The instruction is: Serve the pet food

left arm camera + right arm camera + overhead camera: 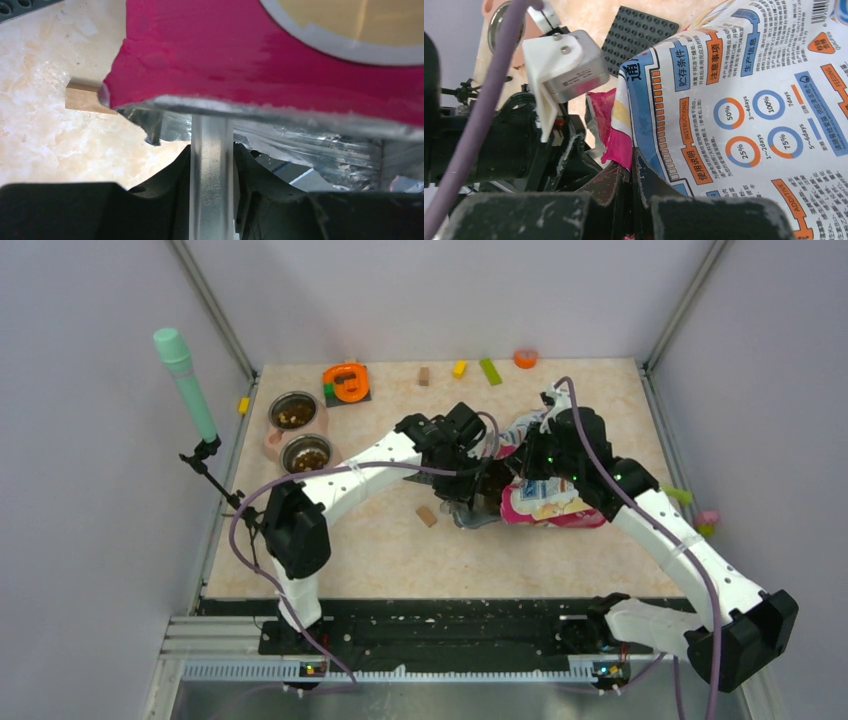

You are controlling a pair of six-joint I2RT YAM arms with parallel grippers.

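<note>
Two grippers engaged at one cat food bag [548, 502], mid-table.
We find the bag lying on its side at the middle of the table [380, 540], between the two arms, its printed panel facing the right wrist camera. We note the right gripper [631, 172] pinched flat on the bag's pink edge. The left gripper [212, 152] stands at a narrow gap, clamped on a scoop's clear plastic handle that runs under the bag's foil lip. Brown kibble [294, 416] shows in two steel bowls [273, 410] at the far left. A tan block [427, 516] lies near the bag's corner.
</note>
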